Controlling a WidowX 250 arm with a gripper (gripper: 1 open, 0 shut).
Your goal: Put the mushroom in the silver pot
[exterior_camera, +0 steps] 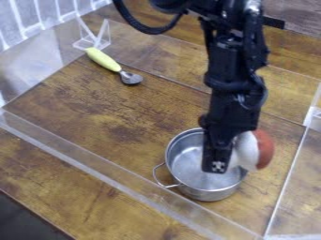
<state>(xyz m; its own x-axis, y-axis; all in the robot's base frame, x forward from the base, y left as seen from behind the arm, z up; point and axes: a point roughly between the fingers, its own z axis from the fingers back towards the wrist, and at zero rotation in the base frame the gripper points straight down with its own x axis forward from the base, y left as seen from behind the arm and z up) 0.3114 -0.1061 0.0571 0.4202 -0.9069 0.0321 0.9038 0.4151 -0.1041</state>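
Black gripper clamped on the red-capped, white-stemmed toy mushroom | hanging over the shiny steel pot, right rim | centre it, lower, then release

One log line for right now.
gripper: shut on mushroom | position: above silver pot | mushroom: not yet released

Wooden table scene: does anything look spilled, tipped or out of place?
Nothing stands out. The shiny steel pot stands upright, the yellow-handled spoon lies flat apart from it, and the tool holds the reddish-brown toy mushroom over the pot's rim.
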